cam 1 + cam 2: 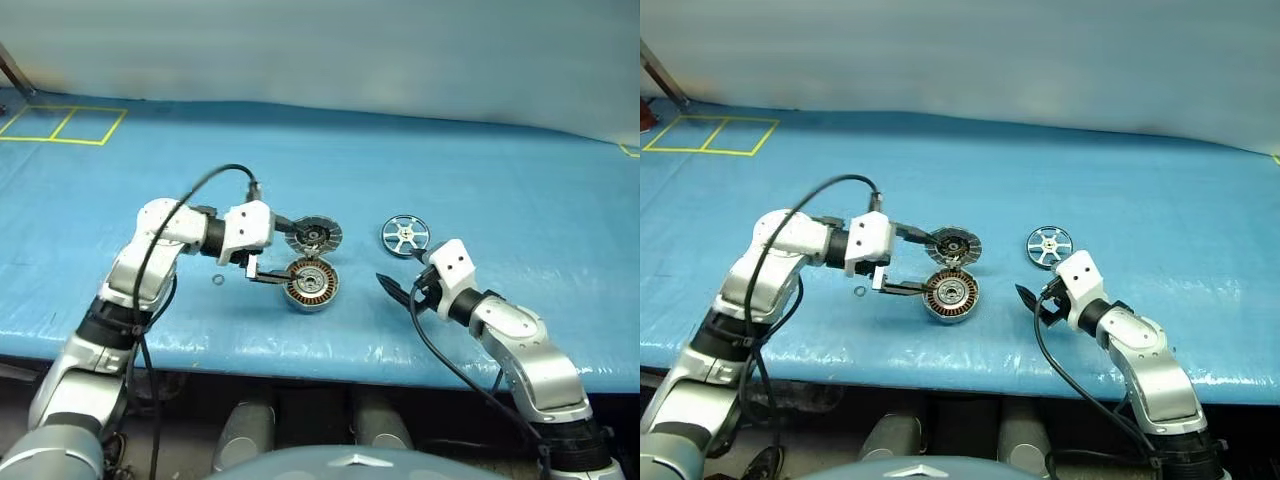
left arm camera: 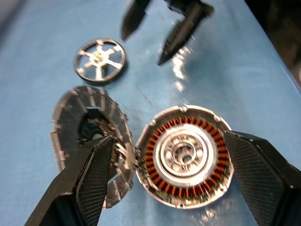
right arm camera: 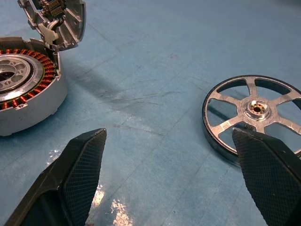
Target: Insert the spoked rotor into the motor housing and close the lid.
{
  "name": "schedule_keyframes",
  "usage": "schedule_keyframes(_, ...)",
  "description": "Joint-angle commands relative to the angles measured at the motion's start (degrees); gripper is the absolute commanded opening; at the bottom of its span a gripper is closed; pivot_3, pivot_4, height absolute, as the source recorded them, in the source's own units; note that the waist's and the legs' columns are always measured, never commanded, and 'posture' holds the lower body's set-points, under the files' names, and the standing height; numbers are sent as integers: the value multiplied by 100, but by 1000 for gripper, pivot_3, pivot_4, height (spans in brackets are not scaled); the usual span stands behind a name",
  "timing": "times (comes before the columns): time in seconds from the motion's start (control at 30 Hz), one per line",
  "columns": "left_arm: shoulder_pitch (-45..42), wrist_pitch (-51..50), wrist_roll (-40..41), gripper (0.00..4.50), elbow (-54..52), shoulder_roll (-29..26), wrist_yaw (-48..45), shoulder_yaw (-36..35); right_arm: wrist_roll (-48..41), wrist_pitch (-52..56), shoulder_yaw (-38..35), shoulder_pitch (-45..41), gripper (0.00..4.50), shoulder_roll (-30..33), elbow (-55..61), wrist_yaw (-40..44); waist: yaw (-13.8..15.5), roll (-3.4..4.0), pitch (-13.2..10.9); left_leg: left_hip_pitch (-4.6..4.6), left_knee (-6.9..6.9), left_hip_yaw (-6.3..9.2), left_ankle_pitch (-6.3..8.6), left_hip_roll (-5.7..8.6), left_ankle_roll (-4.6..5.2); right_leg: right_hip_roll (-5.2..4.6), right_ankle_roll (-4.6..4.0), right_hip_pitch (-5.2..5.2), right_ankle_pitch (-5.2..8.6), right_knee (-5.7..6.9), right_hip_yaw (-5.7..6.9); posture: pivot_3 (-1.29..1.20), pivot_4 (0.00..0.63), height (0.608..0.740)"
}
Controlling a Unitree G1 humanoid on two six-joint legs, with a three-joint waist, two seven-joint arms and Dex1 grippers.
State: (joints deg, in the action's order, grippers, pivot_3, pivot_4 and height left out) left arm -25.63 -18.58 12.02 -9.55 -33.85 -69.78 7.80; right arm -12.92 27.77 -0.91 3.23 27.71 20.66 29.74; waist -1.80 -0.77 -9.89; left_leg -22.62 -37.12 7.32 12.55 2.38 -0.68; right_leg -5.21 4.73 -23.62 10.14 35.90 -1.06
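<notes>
The motor housing (image 1: 312, 284) is sitting open on the blue surface (image 1: 500, 180), its lid (image 1: 314, 236) swung back. The spoked rotor (image 1: 405, 236) is lying apart, just beyond the right gripper (image 1: 398, 292), which is spread and empty. The left gripper (image 1: 268, 252), also released, is bracketing the housing. The right gripper should be pinching the rotor's rim squarely while the left steadies the housing.

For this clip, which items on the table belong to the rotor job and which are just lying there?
Belongs to the job:
- spoked rotor, lying flat on the blue mat
- motor housing, windings showing
- lid, swung open beside the housing

Just lying about:
- small dark ring
- yellow floor-tape squares
</notes>
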Motion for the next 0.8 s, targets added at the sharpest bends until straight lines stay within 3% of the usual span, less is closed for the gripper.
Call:
schedule_keyframes(0.03, 547, -378, 476, 4064, -642, 125, 539, -403, -66, -147, -155, 144, 4500, -42, 265, -46, 7, 2, 1, 1, 0, -1, 0, 0, 0, 0, 0, 1, 0, 0, -1, 0, 150, 740)
schedule_keyframes(0.17, 1371, -133, 283, 4064, -688, 125, 1197, -653, -84, -157, -222, 335, 4500, -53, 355, -71, 15, 3, 2, 3, 0, -6, 0, 1, -1, -2, -1, 1, 0, 0, -2, 0, 150, 740)
schedule_keyframes(0.37, 2087, 456, 613, 4064, -603, 1021, 2336, -1357, -146, -115, -342, 543, 4500, -59, 543, -136, 101, 4, 3, 4, -3, -7, 0, 1, -5, -8, -2, 4, 1, -1, -2, 0, 150, 740)
schedule_keyframes(0.63, 3176, 292, 709, 4064, -748, 984, 2693, -1500, -168, -21, -383, 682, 4500, -37, 671, -173, 103, 5, 4, 2, 5, -16, 2, 0, -8, -10, -5, -3, 4, -6, -2, 0, 150, 740)
schedule_keyframes(0.8, 3598, 512, 655, 4064, -420, 1236, 3074, -1546, -177, 36, -385, 660, 4500, 8, 676, -138, 116, 5, 4, 0, 3, -17, 5, -2, -12, -15, -5, -2, 4, -7, 0, 0, 150, 740)
